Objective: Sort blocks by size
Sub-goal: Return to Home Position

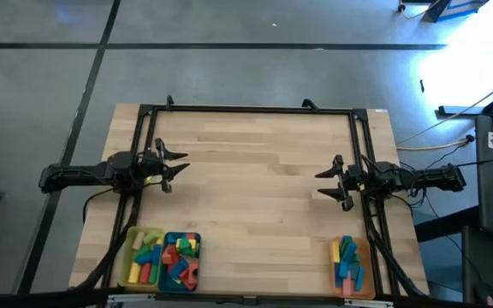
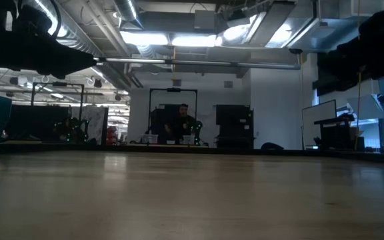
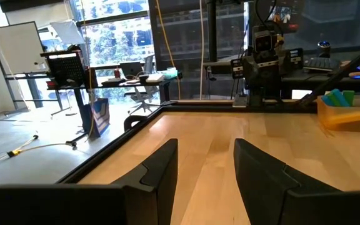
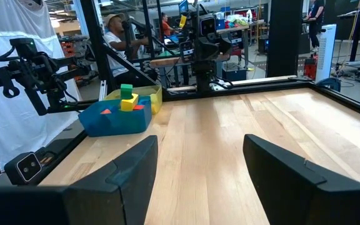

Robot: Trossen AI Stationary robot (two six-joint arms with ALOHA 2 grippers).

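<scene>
Stretching bare between the arms, the pale wooden tabletop [image 1: 255, 188] is leaving open room out to its black frame rail [image 1: 246, 109]. The small coloured toy blocks [image 1: 181, 257] are sitting jumbled in the flat yellow tray [image 1: 130, 257] and the teal tray [image 1: 168, 257] touching it. Bars in the flat orange tray [image 1: 368, 272] are lying mostly lengthwise. All three trays are crowding the edge at the bottom of the high view. The left gripper [image 1: 176, 171] and right gripper [image 1: 325, 184] are hovering at opposite sides, facing inward, fingers partly open, gripping nothing.

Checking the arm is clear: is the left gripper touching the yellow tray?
Apart. The high view shows bare table between the left gripper and the yellow tray.
</scene>
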